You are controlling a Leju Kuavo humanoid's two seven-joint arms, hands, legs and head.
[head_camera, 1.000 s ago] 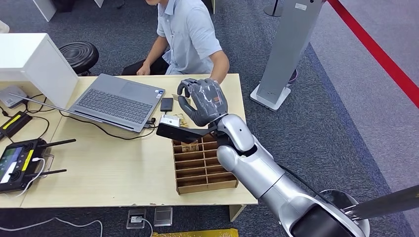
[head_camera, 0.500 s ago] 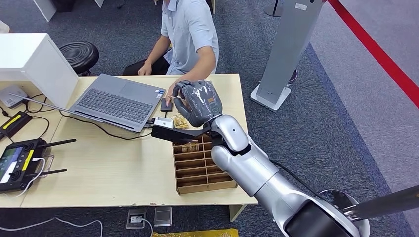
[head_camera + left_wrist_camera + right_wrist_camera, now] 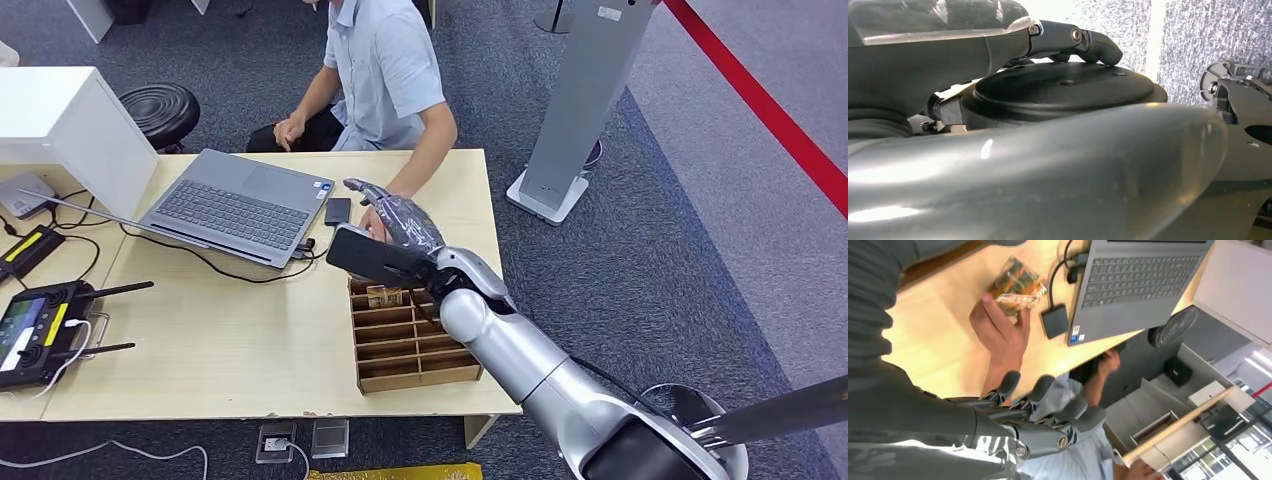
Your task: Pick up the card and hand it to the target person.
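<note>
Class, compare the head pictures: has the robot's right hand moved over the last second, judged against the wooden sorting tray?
Yes. The right hand has dropped and tipped forward, its fingers now stretched toward the laptop, just beyond the wooden tray's far end.

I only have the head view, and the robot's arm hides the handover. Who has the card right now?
Observer: In the right wrist view, the person's hand holds the card over the table.
Operator: Is the right robot hand touching it?
Observer: No. The right robot hand is apart from the card, its fingers spread and holding nothing.
Operator: What does the card look like?
Observer: It looks glossy, as if clear-wrapped, with a brown and gold pattern.
</note>
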